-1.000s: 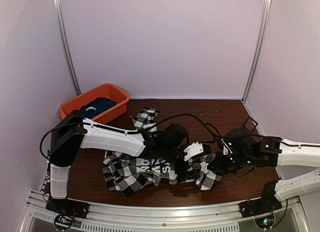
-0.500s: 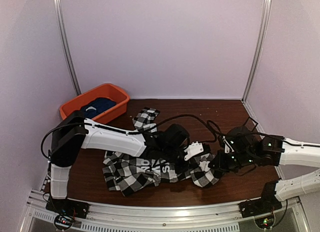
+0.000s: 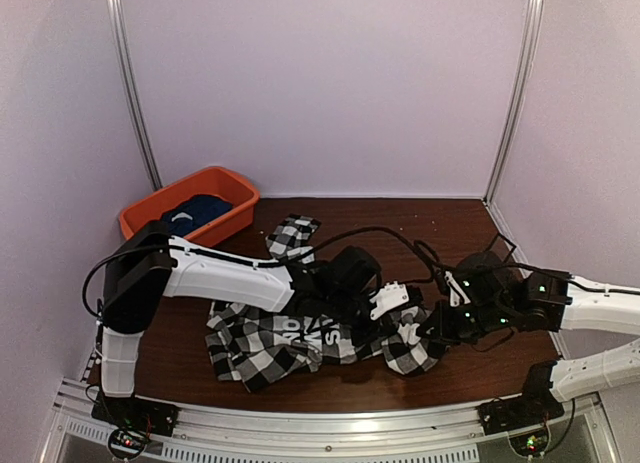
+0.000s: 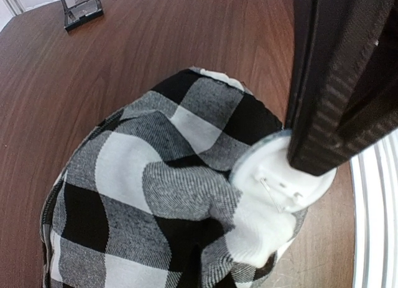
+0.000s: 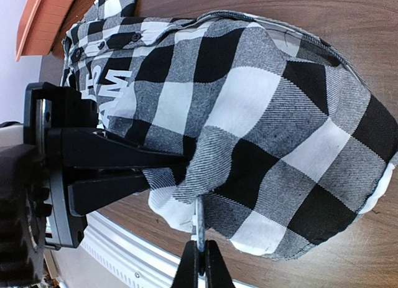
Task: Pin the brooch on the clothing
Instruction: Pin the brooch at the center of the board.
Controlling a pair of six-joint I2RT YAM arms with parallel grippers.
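Note:
The clothing (image 3: 300, 338), a black-and-white checked shirt with white block lettering, lies crumpled on the brown table. My left gripper (image 5: 171, 167) reaches in from the left and is shut on a raised fold of it near its right end. Its own fingers stay hidden below the cloth in the left wrist view. The brooch (image 4: 283, 179) is a round white disc with a thin metal pin on its back. It touches the edge of the clothing (image 4: 143, 176). My right gripper (image 5: 200, 263) is shut on the brooch (image 5: 200, 229), seen edge-on and pressed up against the fold of the clothing (image 5: 261, 101).
An orange tub (image 3: 232, 218) at the back left holds a dark navy garment (image 3: 195, 211). A small black wire stand (image 3: 500, 251) sits behind the right arm. The aluminium rail (image 3: 330, 423) runs along the near table edge, close below both grippers.
My left gripper has gone from open to shut on the fold of the shirt. The right gripper with the brooch has edged slightly right and away, up to the cloth.

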